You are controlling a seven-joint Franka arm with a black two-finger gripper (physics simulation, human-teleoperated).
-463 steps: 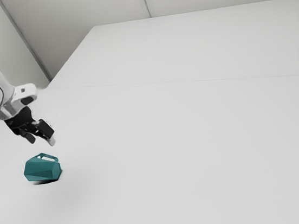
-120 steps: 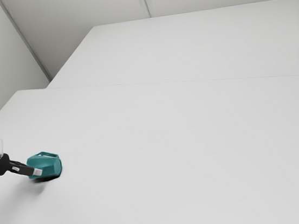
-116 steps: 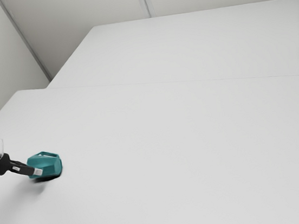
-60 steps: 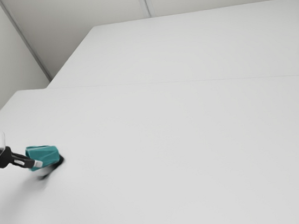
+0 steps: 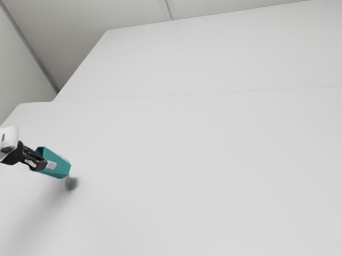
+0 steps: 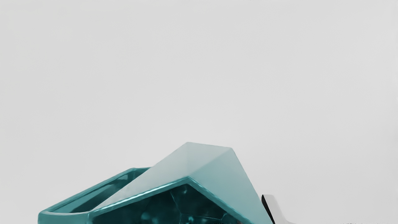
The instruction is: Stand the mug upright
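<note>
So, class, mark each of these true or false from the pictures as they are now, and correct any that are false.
1. The pincer is holding the mug above the table. True.
2. The mug is bright red. False: it is teal.
3. The mug has a handle. True.
4. The mug is standing straight upright. False: it is tilted.
5. The mug's mouth is turned away from the wrist camera. False: it opens toward that camera.
</note>
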